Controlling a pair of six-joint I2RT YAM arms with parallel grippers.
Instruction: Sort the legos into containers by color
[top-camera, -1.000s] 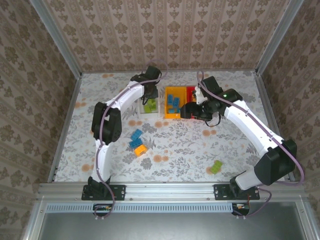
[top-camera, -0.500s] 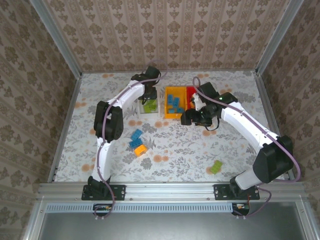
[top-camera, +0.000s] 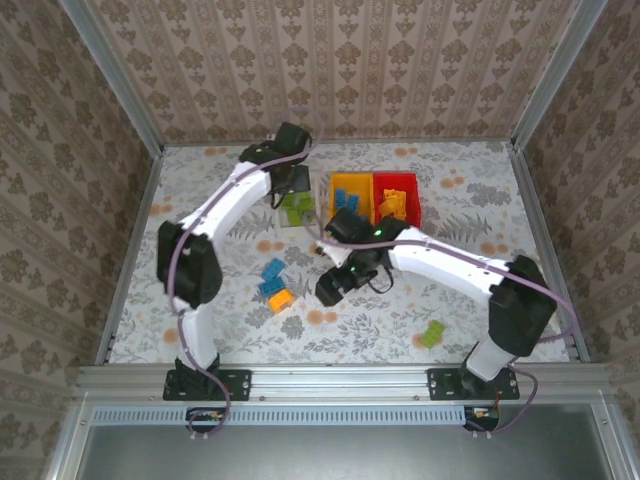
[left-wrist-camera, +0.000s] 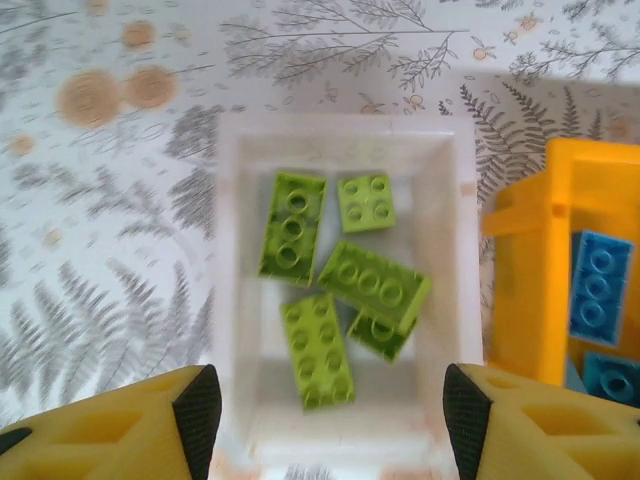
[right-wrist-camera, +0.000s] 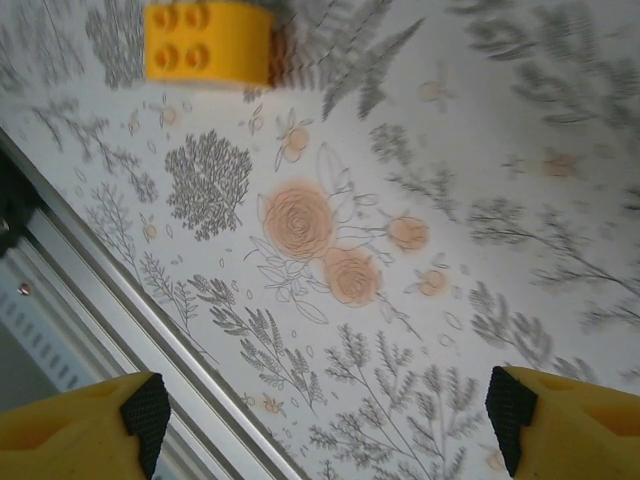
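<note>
My left gripper (top-camera: 294, 186) (left-wrist-camera: 328, 418) hangs open above the white container (top-camera: 299, 224) (left-wrist-camera: 232, 250), which holds several lime green legos (left-wrist-camera: 372, 282). Beside it stand the yellow container (top-camera: 340, 182) (left-wrist-camera: 525, 290), with blue legos (left-wrist-camera: 598, 290) inside, and the red container (top-camera: 398, 180), with orange legos (top-camera: 392, 205) inside. My right gripper (top-camera: 332, 288) (right-wrist-camera: 326, 415) is open and empty low over the middle of the table. Ahead of it lies an orange lego (top-camera: 281, 299) (right-wrist-camera: 208, 45). Two blue legos (top-camera: 272, 275) sit just beyond that one. A lime green lego (top-camera: 432, 334) lies at the near right.
The metal rail (right-wrist-camera: 100, 300) at the table's near edge runs close to my right gripper. Patterned walls (top-camera: 330, 70) close in the back and sides. The right arm (top-camera: 440, 262) stretches across the table in front of the containers.
My left gripper has opened over the white container. The right arm has swung from the yellow and red containers toward the near middle of the table, and its jaws have widened.
</note>
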